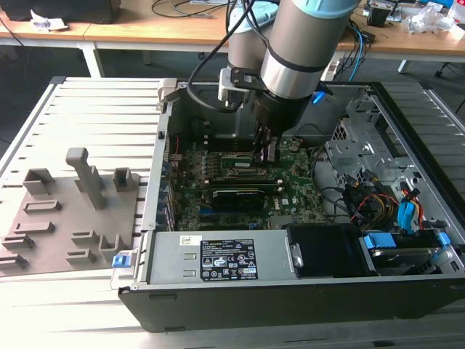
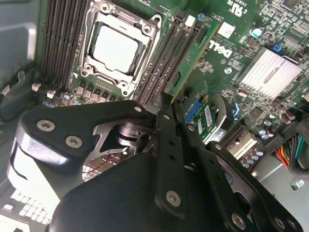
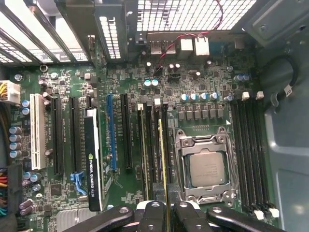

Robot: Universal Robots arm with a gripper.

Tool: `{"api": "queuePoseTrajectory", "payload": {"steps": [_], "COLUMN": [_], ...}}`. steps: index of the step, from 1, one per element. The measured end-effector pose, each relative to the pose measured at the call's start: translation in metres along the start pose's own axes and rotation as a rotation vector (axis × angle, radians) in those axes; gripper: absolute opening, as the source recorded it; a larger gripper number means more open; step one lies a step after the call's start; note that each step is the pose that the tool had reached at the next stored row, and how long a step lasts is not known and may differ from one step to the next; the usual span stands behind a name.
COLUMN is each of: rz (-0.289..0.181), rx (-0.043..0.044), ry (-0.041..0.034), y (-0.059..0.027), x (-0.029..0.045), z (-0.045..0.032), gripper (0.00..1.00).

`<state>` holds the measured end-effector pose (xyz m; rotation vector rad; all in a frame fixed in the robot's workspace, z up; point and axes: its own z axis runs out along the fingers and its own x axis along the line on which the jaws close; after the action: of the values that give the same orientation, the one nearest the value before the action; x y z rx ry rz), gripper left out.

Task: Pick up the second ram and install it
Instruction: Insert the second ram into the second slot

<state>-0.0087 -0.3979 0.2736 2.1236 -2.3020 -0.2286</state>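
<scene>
The second ram (image 3: 161, 164) hangs thin edge down above the slots just beside the CPU socket (image 3: 205, 166) on the motherboard (image 3: 193, 77). The gripper (image 3: 164, 212) is pinching its end. It is not in yet.

Landmark: CPU socket (image 3: 206, 166). Free DIMM slots (image 3: 252, 154) flank its far side, open from above. On its near side, another ram (image 3: 162, 164) stands upright in a slot. Beyond it, a graphics card (image 3: 92, 159) walls off the expansion slots.
</scene>
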Motion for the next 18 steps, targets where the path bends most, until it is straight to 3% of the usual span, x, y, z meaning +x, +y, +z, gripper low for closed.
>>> {"api": "queuePoseTrajectory", "payload": {"steps": [8,14,17,18], "rz": [0.000,0.000,0.000,-0.001], "rx": [0.0000,0.0000,0.0000,-0.0005], "ry": [0.0000,0.0000,-0.0005,-0.0057], "y": [-0.0007,0.0108,0.0108,0.0120], "x": [0.0008,0.0023,0.0019,0.0018], "z": [0.0087,0.0219,0.0324,0.0356], "gripper": [0.14,0.14,0.14,0.14]}}
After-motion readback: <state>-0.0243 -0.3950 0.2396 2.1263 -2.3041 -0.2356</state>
